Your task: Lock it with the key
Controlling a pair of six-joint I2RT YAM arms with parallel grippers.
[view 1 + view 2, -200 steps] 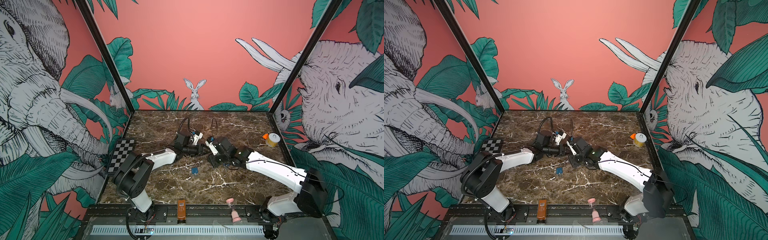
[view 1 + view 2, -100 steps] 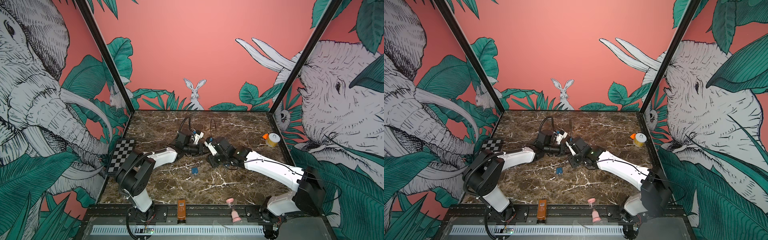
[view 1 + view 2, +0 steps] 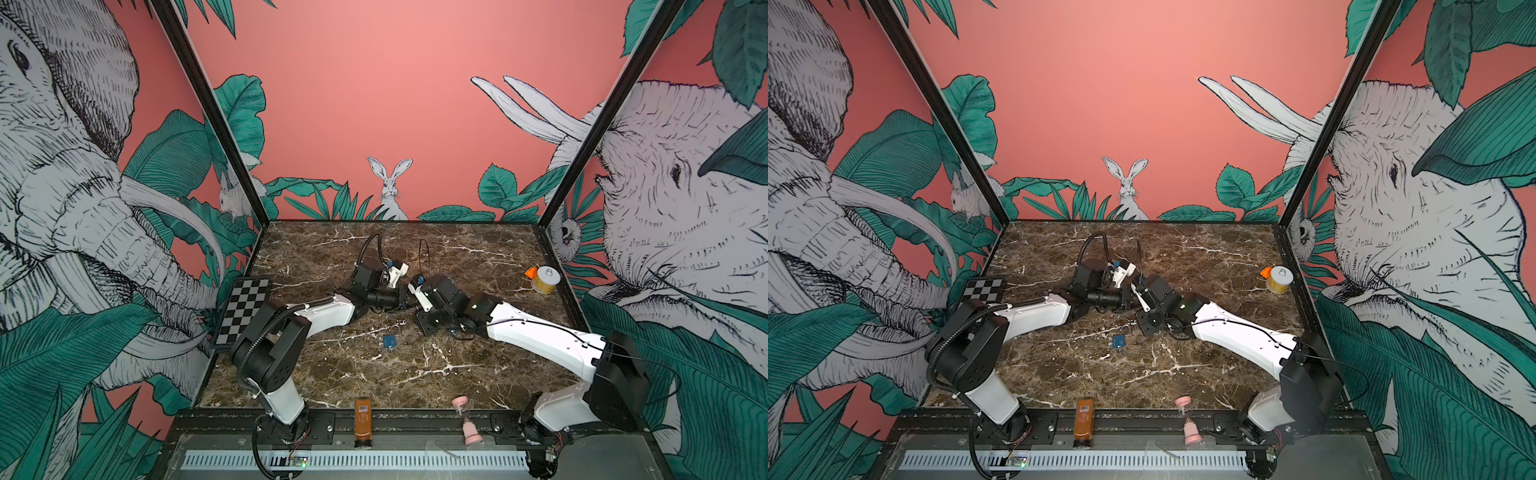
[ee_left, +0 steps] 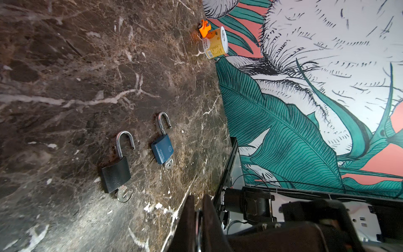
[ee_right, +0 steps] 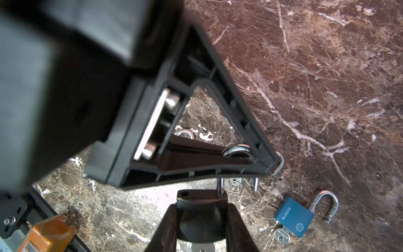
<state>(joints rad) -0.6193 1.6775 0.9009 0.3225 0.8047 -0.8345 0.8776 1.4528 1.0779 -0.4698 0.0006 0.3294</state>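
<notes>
My right gripper point(image 5: 201, 207) is shut on the body of a black padlock point(image 5: 200, 222). A silver key point(image 5: 201, 247) sticks out of the padlock's underside. The padlock's silver shackle point(image 5: 220, 185) stands out of the body, open. It runs into my left gripper point(image 4: 198, 203), which is shut on that thin metal bar. In both top views the two grippers meet tip to tip at mid-table: left gripper point(image 3: 401, 297) point(image 3: 1125, 300), right gripper point(image 3: 415, 291) point(image 3: 1139, 293). The padlock itself is hidden between them there.
A blue padlock point(image 4: 162, 149) point(image 5: 293, 216) point(image 3: 389, 341) and another black padlock point(image 4: 115, 172) lie on the marble, both open with keys in. A yellow can point(image 3: 545, 279) stands back right and a checkerboard point(image 3: 245, 309) at the left. An orange bottle point(image 3: 363, 417) and a pink hourglass point(image 3: 467, 419) are on the front rail.
My left gripper has edged right toward the right gripper, and its jaws have closed on the shackle. The right gripper has kept its hold and place.
</notes>
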